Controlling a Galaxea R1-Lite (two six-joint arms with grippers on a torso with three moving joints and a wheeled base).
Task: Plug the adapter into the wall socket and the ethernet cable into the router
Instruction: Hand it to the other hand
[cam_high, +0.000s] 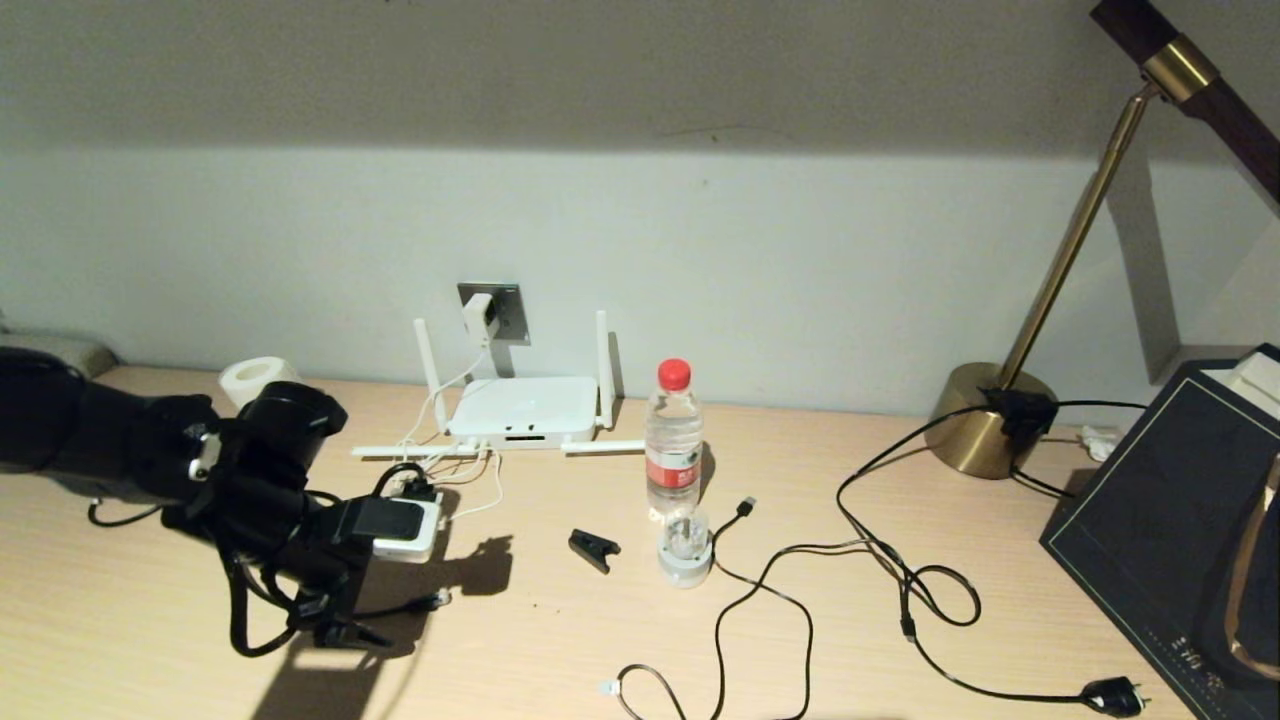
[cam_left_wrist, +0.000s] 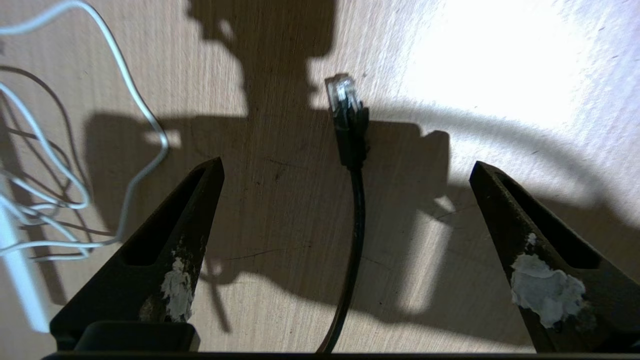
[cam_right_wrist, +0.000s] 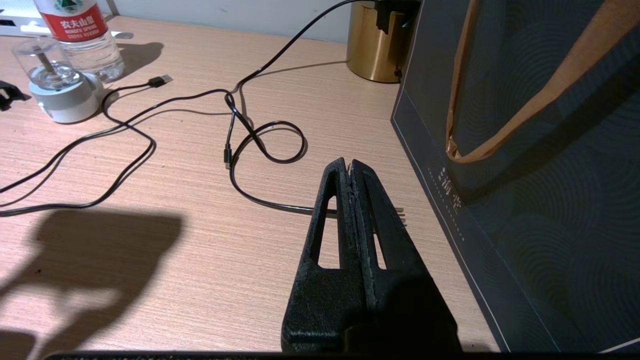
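Left gripper (cam_left_wrist: 345, 170) is held spread wide over the ethernet cable (cam_left_wrist: 352, 165), nothing gripped, bare desk (cam_high: 560, 640) on both sides. Adapter (cam_high: 478, 318) is seated in wall socket (cam_high: 505, 310) above router (cam_high: 522, 410). Right gripper (cam_right_wrist: 350, 167) is parked shut, empty.

Adapter (cam_high: 479, 318) sits in wall socket (cam_high: 503, 310), behind router (cam_high: 522, 410). Water bottle (cam_high: 673, 440) stands right of router. Ethernet cable (cam_left_wrist: 353, 210) lies on desk (cam_high: 560, 640), left front.
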